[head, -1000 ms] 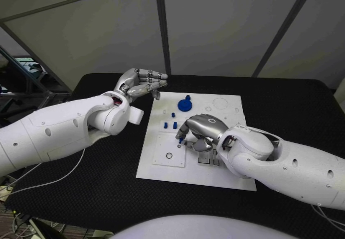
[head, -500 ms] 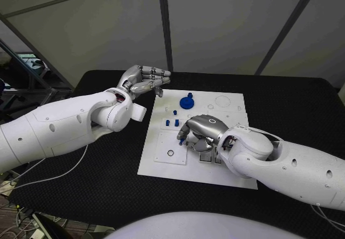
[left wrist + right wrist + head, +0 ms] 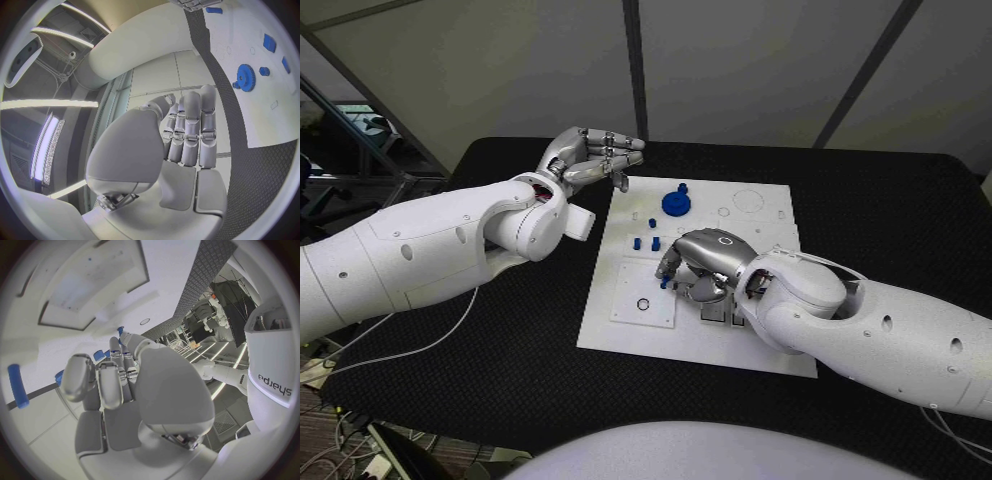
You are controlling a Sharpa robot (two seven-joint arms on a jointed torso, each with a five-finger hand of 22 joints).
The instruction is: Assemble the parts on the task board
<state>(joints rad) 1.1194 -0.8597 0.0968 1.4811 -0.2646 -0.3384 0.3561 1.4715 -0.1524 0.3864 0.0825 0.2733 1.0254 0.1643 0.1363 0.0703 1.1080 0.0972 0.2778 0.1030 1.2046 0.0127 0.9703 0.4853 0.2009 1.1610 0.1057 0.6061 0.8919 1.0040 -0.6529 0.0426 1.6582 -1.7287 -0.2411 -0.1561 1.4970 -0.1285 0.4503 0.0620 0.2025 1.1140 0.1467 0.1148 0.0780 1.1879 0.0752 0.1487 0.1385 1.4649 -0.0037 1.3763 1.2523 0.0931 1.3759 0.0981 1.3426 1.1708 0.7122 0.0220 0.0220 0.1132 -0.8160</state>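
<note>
Now the right hand (image 3: 700, 262) bends low over the task board (image 3: 759, 340), seemingly pinching a small blue part (image 3: 666, 284). Push it straight down, slowly. Left hand (image 3: 593, 157) hangs curled, holding nothing.

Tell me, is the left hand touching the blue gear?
Apart. The head view shows the left hand raised beyond the task board's edge, with bare white board before the blue gear.

Right hand (image 3: 128, 390) fingers curled over task board (image 3: 94, 275); blue part (image 3: 17, 385) lies nearby.
</note>
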